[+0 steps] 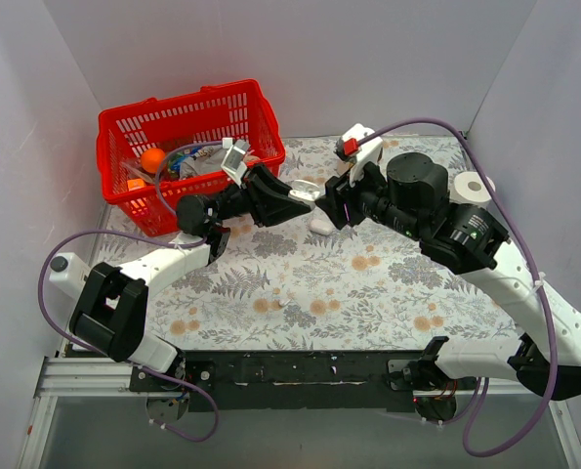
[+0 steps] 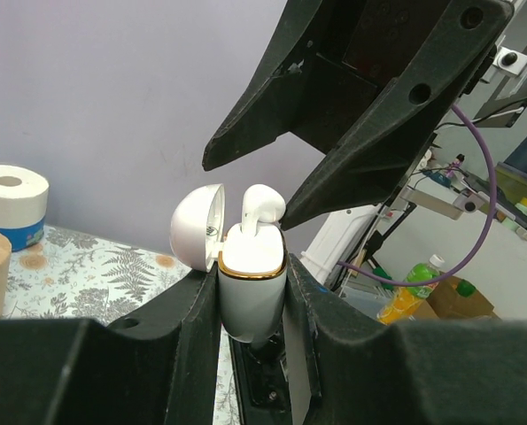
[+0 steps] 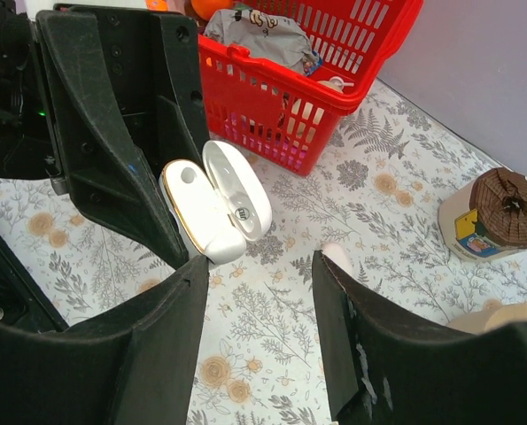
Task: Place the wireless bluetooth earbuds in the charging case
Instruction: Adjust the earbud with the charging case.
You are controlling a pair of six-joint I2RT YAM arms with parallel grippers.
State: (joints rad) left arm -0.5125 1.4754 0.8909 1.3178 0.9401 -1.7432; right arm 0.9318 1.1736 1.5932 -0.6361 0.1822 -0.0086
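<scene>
My left gripper (image 1: 305,198) is shut on the white charging case (image 2: 252,288), holding it upright above the table with its lid (image 2: 198,226) swung open. One white earbud (image 2: 261,205) stands in the case's top and sticks out of it. My right gripper (image 1: 325,207) is open and empty, its fingers (image 2: 352,159) just over the case and earbud. In the right wrist view the case (image 3: 197,217) sits by the left fingertip of the open right gripper (image 3: 263,266). A small white piece (image 3: 337,257), perhaps the other earbud, lies on the table (image 1: 321,226), partly hidden by a finger.
A red basket (image 1: 187,147) full of items stands at the back left. A white paper roll (image 1: 474,186) is at the back right, and a brown-topped cylinder (image 3: 498,212) stands near it. The floral tablecloth (image 1: 300,293) covers the table.
</scene>
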